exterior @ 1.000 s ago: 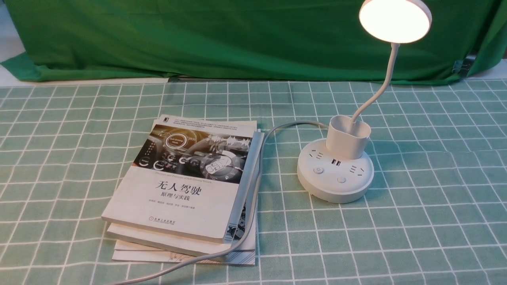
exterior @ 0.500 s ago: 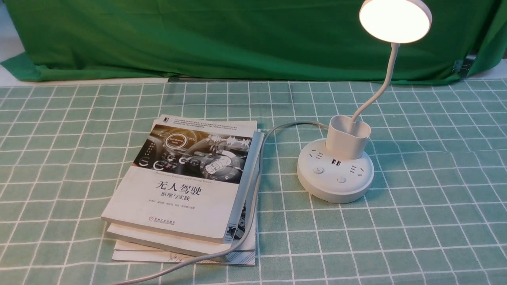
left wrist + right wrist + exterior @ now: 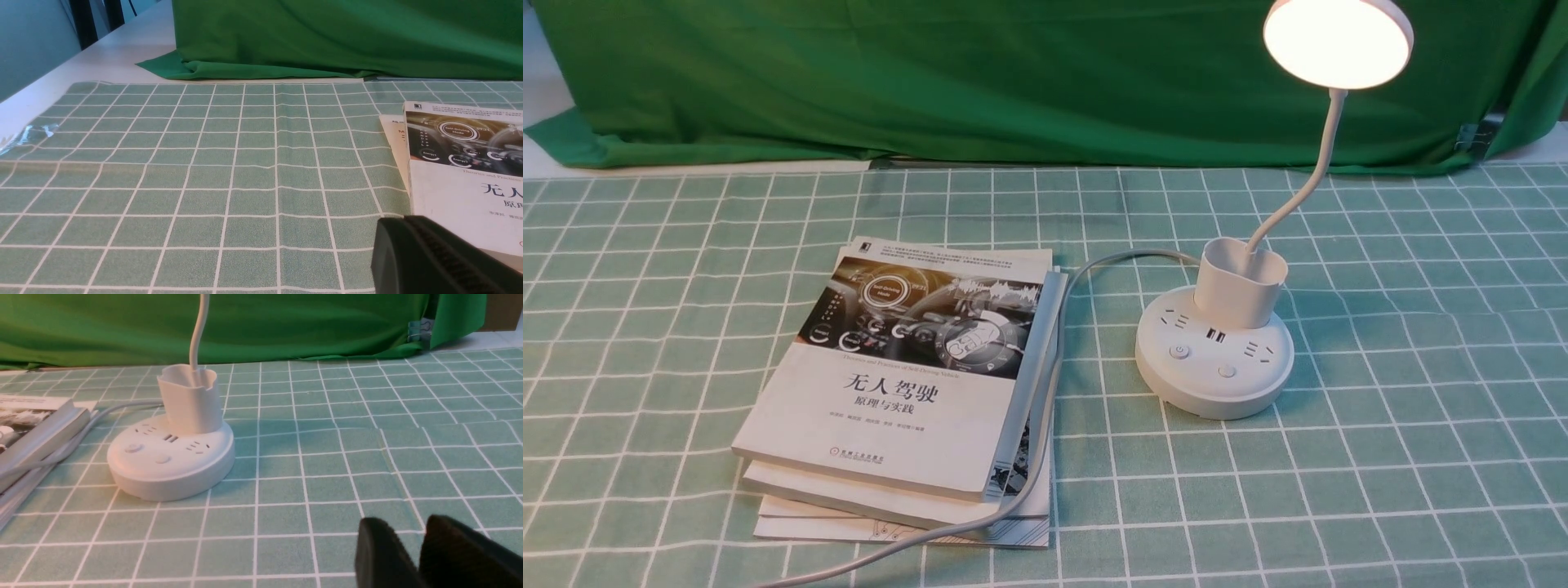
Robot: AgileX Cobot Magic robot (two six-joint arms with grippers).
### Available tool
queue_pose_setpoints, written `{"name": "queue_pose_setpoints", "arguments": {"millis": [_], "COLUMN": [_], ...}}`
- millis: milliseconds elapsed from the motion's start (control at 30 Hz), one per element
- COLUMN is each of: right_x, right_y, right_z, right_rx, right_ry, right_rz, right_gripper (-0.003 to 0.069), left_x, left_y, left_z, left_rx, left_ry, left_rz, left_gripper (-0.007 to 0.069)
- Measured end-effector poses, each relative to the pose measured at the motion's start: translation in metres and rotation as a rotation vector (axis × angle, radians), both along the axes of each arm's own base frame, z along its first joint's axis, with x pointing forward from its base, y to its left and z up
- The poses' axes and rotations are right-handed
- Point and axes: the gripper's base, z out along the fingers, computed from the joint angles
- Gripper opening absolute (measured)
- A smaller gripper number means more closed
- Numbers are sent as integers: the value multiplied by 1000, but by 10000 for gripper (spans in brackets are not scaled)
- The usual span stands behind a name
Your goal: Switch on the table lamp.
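The table lamp (image 3: 1213, 367) stands right of centre on the checked cloth, and its round disc head (image 3: 1337, 41) glows warm white. Its thin neck rises from a cup-shaped holder (image 3: 1240, 282) on the puck base, which carries two buttons (image 3: 1178, 352) near the front. Neither arm appears in the front view. In the right wrist view the lamp base (image 3: 171, 457) sits well away from my right gripper (image 3: 408, 533), whose tips stand slightly apart with only cloth between them. My left gripper (image 3: 404, 220) hovers by the books, its fingers pressed together and empty.
A stack of books (image 3: 907, 376) lies left of the lamp, with the lamp's grey cord (image 3: 1045, 425) running along its right edge toward the near table edge. A green drape (image 3: 1013, 82) closes off the back.
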Motion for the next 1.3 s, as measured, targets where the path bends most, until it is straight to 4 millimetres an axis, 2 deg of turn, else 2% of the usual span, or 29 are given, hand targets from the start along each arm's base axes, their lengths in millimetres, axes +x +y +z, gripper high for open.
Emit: {"name": "queue_pose_setpoints", "arguments": {"millis": [1300], "right_x": [0], "right_y": [0], "right_z": [0], "right_rx": [0], "right_ry": [1], "right_rz": [0], "right_gripper": [237], "left_x": [0], "left_y": [0], "left_z": [0], "left_rx": [0], "left_ry": [0], "left_rz": [0], "left_gripper": [21]}}
